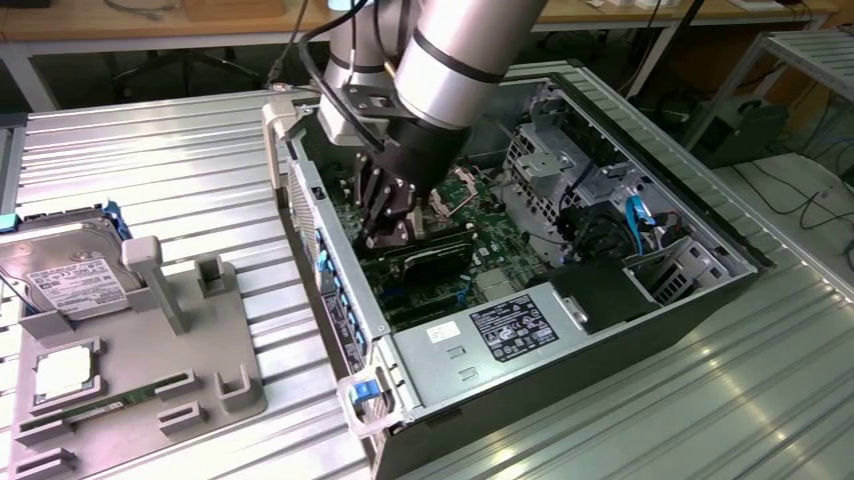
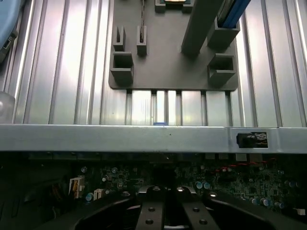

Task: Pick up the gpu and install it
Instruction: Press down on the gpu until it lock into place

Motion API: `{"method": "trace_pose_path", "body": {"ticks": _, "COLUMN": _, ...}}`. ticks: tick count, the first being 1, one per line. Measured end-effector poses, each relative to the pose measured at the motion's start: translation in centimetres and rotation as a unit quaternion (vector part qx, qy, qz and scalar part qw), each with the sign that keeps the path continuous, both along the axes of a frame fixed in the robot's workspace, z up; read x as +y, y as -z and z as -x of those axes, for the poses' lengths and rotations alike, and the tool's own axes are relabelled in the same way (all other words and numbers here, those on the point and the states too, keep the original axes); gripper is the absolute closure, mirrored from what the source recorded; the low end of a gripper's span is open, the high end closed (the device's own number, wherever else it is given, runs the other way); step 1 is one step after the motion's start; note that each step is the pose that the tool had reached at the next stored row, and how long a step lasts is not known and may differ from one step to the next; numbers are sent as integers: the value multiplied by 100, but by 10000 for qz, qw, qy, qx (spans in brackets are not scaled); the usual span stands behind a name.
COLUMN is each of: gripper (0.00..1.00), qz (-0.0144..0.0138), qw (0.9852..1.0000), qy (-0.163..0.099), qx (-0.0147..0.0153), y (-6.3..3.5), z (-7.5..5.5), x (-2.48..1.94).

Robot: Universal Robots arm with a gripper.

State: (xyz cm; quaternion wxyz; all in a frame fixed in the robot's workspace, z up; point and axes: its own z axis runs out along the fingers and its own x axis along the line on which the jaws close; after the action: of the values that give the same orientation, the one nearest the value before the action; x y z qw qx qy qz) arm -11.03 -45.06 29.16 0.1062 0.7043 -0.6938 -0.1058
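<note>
Now the claw (image 1: 390, 232) is down inside the computer case (image 1: 694, 225), fingers clenched, with the gpu (image 1: 430, 262) just below it on the motherboard (image 1: 501, 245): light, stiff, fragile, best gripped by the board edges.

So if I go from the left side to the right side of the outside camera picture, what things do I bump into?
Hard drive → grey holder tray → robot's hand down inside the computer case → blue cable in the case.

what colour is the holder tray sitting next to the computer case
Plain grey, matte; the holder tray shows best in the exterior view.
</note>
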Motion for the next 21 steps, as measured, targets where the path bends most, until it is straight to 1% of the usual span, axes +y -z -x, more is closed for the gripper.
{"method": "trace_pose_path", "body": {"ticks": 3, "gripper": 89, "qz": 0, "qw": 10000, "qy": -1, "qx": 0, "y": 7, "z": 14, "x": 8}}
{"method": "trace_pose_path", "body": {"ticks": 6, "gripper": 89, "qz": 1, "qw": 10000, "qy": 0, "qx": 0, "y": 16, "z": 40, "x": 36}}
{"method": "trace_pose_path", "body": {"ticks": 10, "gripper": 89, "qz": 2, "qw": 10000, "qy": -1, "qx": 2, "y": 28, "z": 67, "x": 42}}
{"method": "trace_pose_path", "body": {"ticks": 11, "gripper": 89, "qz": 2, "qw": 10000, "qy": -1, "qx": 12, "y": 29, "z": 67, "x": 42}}
{"method": "trace_pose_path", "body": {"ticks": 13, "gripper": 89, "qz": -1, "qw": 10000, "qy": -2, "qx": 57, "y": 33, "z": 65, "x": 43}}
{"method": "trace_pose_path", "body": {"ticks": 14, "gripper": 89, "qz": 0, "qw": 10000, "qy": -1, "qx": 67, "y": 36, "z": 65, "x": 43}}
{"method": "trace_pose_path", "body": {"ticks": 15, "gripper": 89, "qz": 3, "qw": 10000, "qy": -1, "qx": 71, "y": 52, "z": 65, "x": 42}}
{"method": "trace_pose_path", "body": {"ticks": 17, "gripper": 89, "qz": -1, "qw": 10000, "qy": -1, "qx": 67, "y": 90, "z": 57, "x": 60}}
{"method": "trace_pose_path", "body": {"ticks": 18, "gripper": 89, "qz": -5, "qw": 10000, "qy": 1, "qx": 65, "y": 105, "z": 46, "x": 81}}
{"method": "trace_pose_path", "body": {"ticks": 21, "gripper": 89, "qz": -2, "qw": 10000, "qy": -1, "qx": 52, "y": 122, "z": 5, "x": 124}}
